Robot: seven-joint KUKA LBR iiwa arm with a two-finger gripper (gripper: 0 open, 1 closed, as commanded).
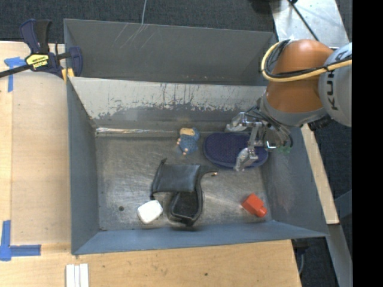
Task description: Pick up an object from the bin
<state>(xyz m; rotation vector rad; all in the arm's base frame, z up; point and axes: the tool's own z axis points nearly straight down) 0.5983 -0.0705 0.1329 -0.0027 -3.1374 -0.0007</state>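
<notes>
By the near wall lie a white block (149,211), a black pouch (179,193) and a red block (254,205). Farther back, a blue disc (224,150) lies flat on the floor, a small toy (187,140) just to its left. The gripper (240,143) is low over the disc's right end, fingers (244,158) spread to either edge and gripping nothing. The likely risk is that such a thin, flat disc slides or tips out as the fingers close, or nudges the toy. The arm reaches in over the right wall, with the wrist's orange cover (296,79) above and the tool pointing down.
</notes>
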